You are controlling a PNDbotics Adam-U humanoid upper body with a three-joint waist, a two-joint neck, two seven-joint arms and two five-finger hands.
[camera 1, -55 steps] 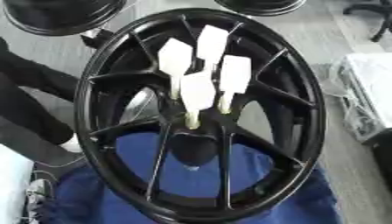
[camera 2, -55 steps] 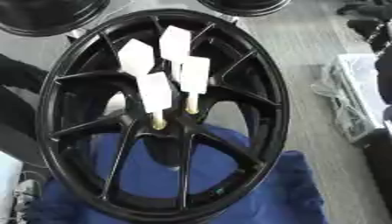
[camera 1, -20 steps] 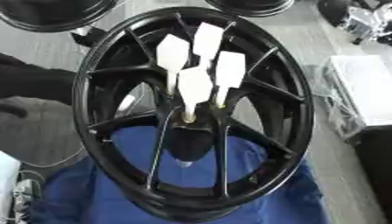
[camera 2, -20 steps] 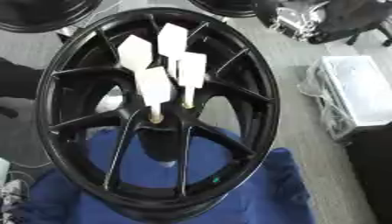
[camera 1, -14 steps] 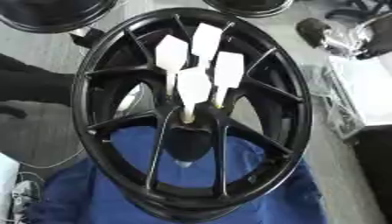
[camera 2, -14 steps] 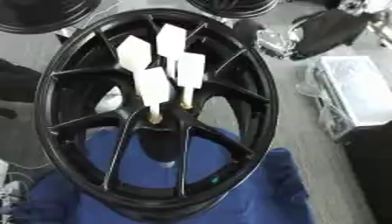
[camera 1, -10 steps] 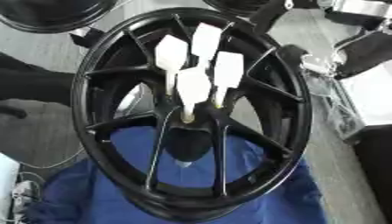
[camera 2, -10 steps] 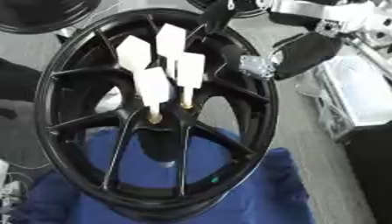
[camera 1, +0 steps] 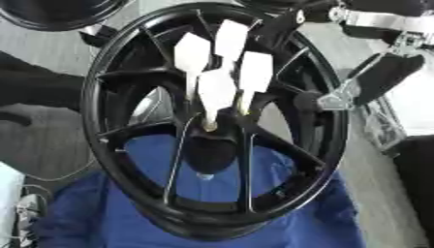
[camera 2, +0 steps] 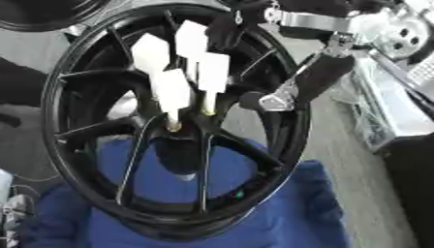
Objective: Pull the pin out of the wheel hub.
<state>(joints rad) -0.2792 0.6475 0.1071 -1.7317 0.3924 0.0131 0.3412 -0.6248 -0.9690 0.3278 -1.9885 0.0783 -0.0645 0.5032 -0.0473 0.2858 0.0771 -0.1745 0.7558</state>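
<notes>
**Four pins in the hub, right hand reaching in over the rim**

One black wheel (camera 1: 216,121) fills both views, lying on a blue cloth (camera 1: 101,213) that shows through its lower spokes and spreads out below it. The wheel has many thin spokes running from the rim to the hub (camera 1: 212,140) near the middle.

Four pins stand in the hub, each a thin stem topped by a flat white tag. Counted by their tags: one at upper left (camera 1: 192,52), one at the top (camera 1: 230,39), one at the right (camera 1: 256,71) and one lowest and nearest the middle (camera 1: 215,92). Their long axes run roughly up and down in the views, tags toward the top, stems pointing down into the hub. The lowest pin's yellowish foot (camera 1: 208,127) meets the hub just left of centre; the right pin's foot sits just beside it. The tags overlap one another in view, so I cannot tell whether they touch.

The right hand (camera 2: 292,89) comes in from the upper right, black with silver joints, hanging over the wheel's right rim. Its fingers look bent and point down and left toward the hub; they hold nothing and lie apart from the pins. The left hand does not show.

Part of a second black wheel (camera 1: 51,12) shows at the upper left corner.
</notes>
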